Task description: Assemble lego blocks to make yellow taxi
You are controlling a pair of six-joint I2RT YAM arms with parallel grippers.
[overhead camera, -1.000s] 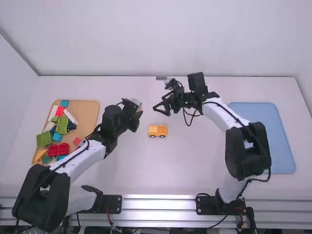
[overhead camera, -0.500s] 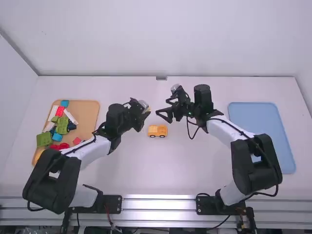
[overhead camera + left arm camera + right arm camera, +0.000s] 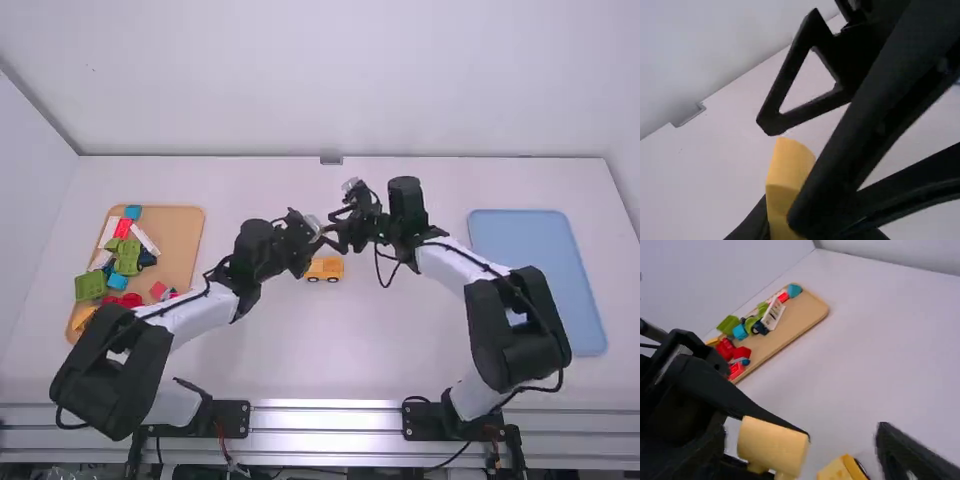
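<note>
High view: L gripper (image 3: 313, 238) & R gripper (image 3: 801, 442) meet mid-table, just above/beside the yellow car (image 3: 323, 269).
L gripper: clamped on yellow block (image 3: 772, 446).
R gripper: fingers apart, one either side of block in R wrist view; contact can't be confirmed.
Car: on table, upright on wheels, near both grippers; prob. the taxi base.
Step in hand: looks like a handover or regrip of the block, L to R, prior to stacking; my read.
Doing it well: hold L dead still, centre R fingers on block's free faces, close gently & square, L lets go only once R grip is firm. Keep R tips off L's fingers, v. tight there.
Risk: early release = drop onto car; skewed pinch = block twists, studs won't line up.
Then: turn block if req'd, align over car's studs, press straight down, even force.
Block: pale yellow, smooth, likely hard plastic; boxy w/ softly rounded edges, round knobs on the side nearest the bottom of R wrist view. Slick, so could slip if pinched by an edge.
Car finish: deeper yellow-orange body, dark round wheels; may roll if nudged sideways.
Wooden tray (image 3: 182, 232): tan, rounded corners, mixed red/green/blue/white pcs.
Blue tray (image 3: 535, 270): flat, matte-looking, rounded corners, at R side.
Table (image 3: 400, 350): white, smooth.
</note>
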